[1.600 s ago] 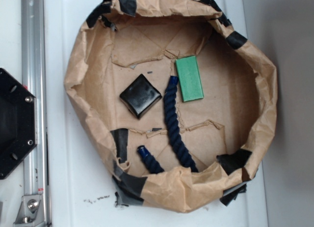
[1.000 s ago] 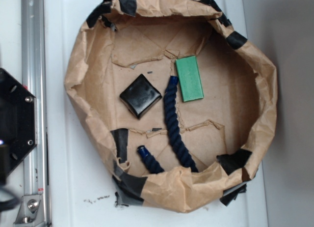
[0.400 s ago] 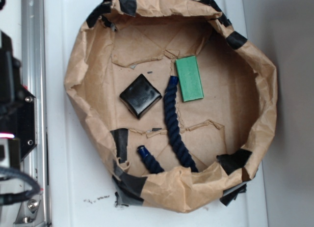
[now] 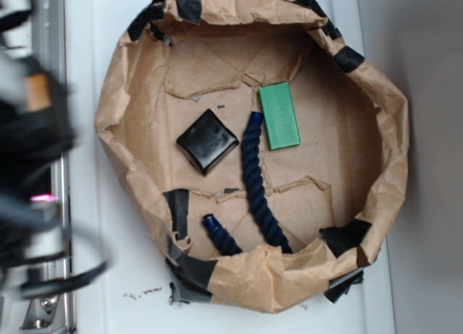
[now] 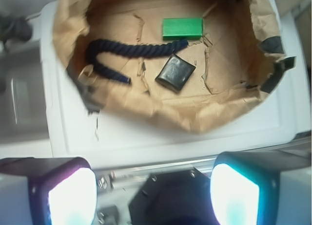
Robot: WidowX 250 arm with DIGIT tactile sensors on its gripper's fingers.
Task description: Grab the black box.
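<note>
The hand (image 5: pixel 153 196) is wide open and empty over the white table (image 4: pixel 116 276) edge, well apart from the glossy black square box (image 4: pixel 207 140) inside the crumpled brown paper nest (image 4: pixel 391 131).

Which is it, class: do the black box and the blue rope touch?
Apart. The exterior view shows brown paper between the black box and the rope.

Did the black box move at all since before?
No. The black box lies just left of the blue rope inside the paper bowl, same as earlier.
</note>
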